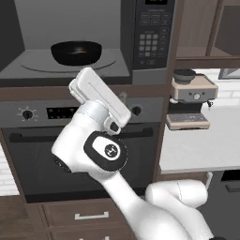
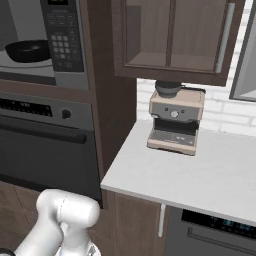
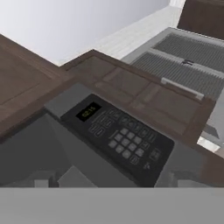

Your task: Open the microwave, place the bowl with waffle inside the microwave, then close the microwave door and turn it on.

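The microwave (image 1: 152,40) (image 2: 62,42) stands open, its light grey inside showing. The microwave door (image 1: 8,33) is swung out at the far left. The black bowl with waffle (image 1: 76,52) (image 2: 27,51) sits on the round turntable inside; a golden glint of waffle shows in it. My white hand (image 1: 98,96) hovers in front of the oven's control strip, just below the microwave's opening. In the hand view my gripper (image 3: 113,180) is open, with nothing between its fingertips, and faces the microwave's keypad (image 3: 124,140) from below.
A black oven (image 1: 84,154) (image 2: 45,145) with knobs and a bar handle sits under the microwave, with drawers below it. To the right, a beige coffee machine (image 1: 192,98) (image 2: 175,120) stands on a light counter (image 1: 201,145) (image 2: 200,175). Wooden cabinets (image 2: 170,35) hang above.
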Available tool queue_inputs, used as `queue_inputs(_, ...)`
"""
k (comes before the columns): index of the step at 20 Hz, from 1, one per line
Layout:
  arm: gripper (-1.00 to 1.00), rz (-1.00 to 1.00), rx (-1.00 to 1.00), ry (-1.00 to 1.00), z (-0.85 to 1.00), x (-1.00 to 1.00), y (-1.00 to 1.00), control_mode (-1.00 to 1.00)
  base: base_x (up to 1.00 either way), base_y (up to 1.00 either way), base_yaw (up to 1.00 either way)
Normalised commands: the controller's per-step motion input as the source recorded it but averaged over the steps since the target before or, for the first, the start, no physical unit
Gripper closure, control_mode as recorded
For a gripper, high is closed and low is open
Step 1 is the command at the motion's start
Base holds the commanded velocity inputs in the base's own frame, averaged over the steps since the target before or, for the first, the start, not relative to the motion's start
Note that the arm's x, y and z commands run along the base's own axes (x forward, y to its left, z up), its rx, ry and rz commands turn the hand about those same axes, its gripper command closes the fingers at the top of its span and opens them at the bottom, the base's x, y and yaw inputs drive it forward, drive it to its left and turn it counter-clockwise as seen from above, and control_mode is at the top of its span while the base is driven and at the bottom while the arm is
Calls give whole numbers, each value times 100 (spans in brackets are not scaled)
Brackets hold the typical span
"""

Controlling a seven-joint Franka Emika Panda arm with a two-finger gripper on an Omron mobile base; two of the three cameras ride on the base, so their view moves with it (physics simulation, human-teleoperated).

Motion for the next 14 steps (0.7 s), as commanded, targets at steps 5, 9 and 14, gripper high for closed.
queue_inputs(5, -100, -25, -13, 1, -71, -31, -13, -100, 0, 0, 0)
queue_inputs(9, -100, -23, -13, -1, -39, 0, 12, -100, 0, 0, 0)
queue_inputs(14, -100, -4, -16, -15, -8, 0, 60, -100, 0, 0, 0)
